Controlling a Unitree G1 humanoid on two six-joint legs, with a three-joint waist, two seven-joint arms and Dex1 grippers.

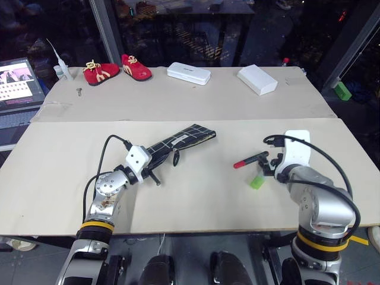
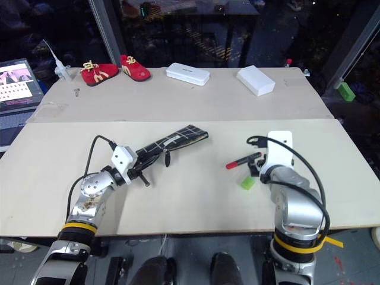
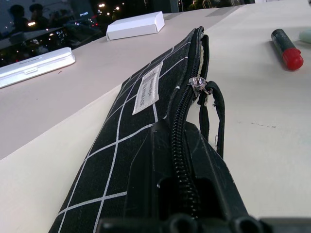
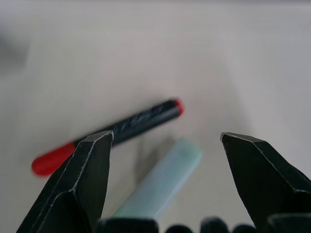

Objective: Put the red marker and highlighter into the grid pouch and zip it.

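The grid pouch (image 1: 185, 138) is held slantwise above the table, its near end clamped in my shut left gripper (image 1: 153, 164). In the left wrist view its zipper slider (image 3: 196, 84) sits partway along, with the black strap hanging beside it. The red marker (image 1: 249, 160) lies flat to the right of the pouch, and the pale-green highlighter (image 1: 256, 181) lies just nearer to me. My right gripper (image 4: 165, 138) hovers open right above both, its fingers (image 4: 85, 179) straddling the highlighter (image 4: 163, 179), with the marker (image 4: 124, 128) just beyond. Nothing is held in it.
Two white cases (image 1: 189, 73) (image 1: 256, 79) and a pair of red shoes (image 1: 117, 70) sit along the table's far side. A laptop (image 1: 21, 86) stands at the far left beside a small bottle (image 1: 62, 70). A green object (image 1: 342, 90) lies off the table's right edge.
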